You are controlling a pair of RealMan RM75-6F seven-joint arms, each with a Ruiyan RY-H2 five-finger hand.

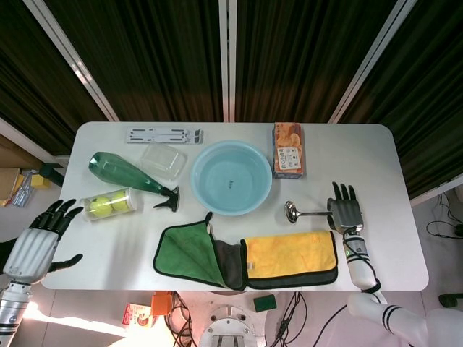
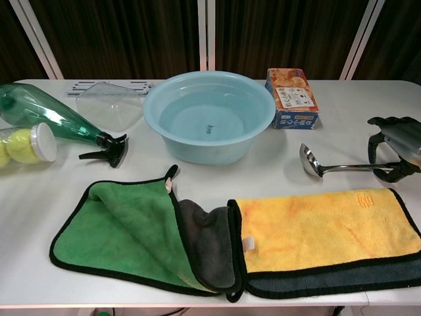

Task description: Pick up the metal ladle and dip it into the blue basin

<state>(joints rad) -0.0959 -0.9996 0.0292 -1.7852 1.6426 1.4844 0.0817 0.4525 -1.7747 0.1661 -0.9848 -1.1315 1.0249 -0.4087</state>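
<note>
The metal ladle [image 1: 307,212] lies flat on the white table, bowl pointing left, just above the yellow cloth; it also shows in the chest view, ladle [image 2: 335,168]. My right hand [image 1: 347,211] sits over the far end of its handle, fingers spread and arched down on either side of the handle in the chest view, right hand [image 2: 396,141]; no firm grip on it shows. The blue basin [image 1: 231,178], holding water, with a small mark on its bottom, stands left of the ladle; chest view basin [image 2: 210,118]. My left hand [image 1: 32,249] hangs open off the table's left front corner.
Green, grey and yellow cloths [image 1: 246,256] lie along the front edge. An orange box [image 1: 288,150] stands behind the ladle. A green spray bottle [image 1: 126,176], a tennis ball tube [image 1: 112,205], a clear lid [image 1: 163,160] and a white rack [image 1: 165,134] fill the left side.
</note>
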